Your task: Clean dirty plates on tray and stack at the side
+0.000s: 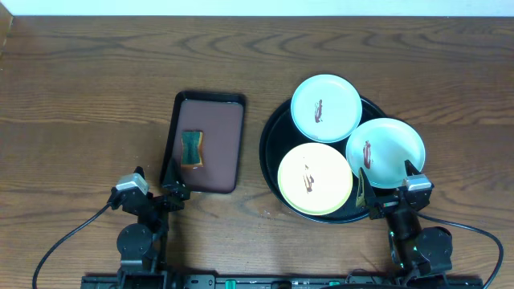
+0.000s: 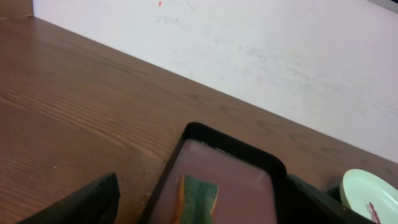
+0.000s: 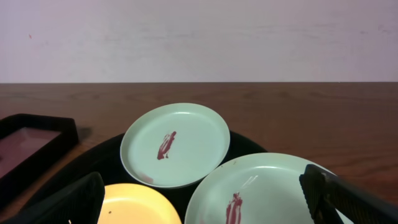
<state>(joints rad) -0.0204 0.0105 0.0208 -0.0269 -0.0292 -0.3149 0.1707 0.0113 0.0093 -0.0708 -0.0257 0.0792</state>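
Observation:
The round black tray [image 1: 270,148] holds three plates, each with a brown-red smear. A mint plate [image 1: 325,108] lies at the back, a second mint plate [image 1: 385,150] at the right and a yellow plate [image 1: 315,178] at the front. My right gripper [image 1: 387,181] is open at the near edge of the right mint plate [image 3: 273,186], its fingers either side and nothing held. The back mint plate [image 3: 175,144] lies beyond it and the yellow plate [image 3: 134,205] to its left. My left gripper [image 1: 162,185] is open at the near left corner of the brown tray.
A rectangular dark brown tray [image 1: 221,136] lies left of the black tray, with a green sponge [image 1: 193,148] with an orange-brown edge in it. From the left wrist the sponge [image 2: 199,196] lies between my fingers. A white wall runs behind the wooden table.

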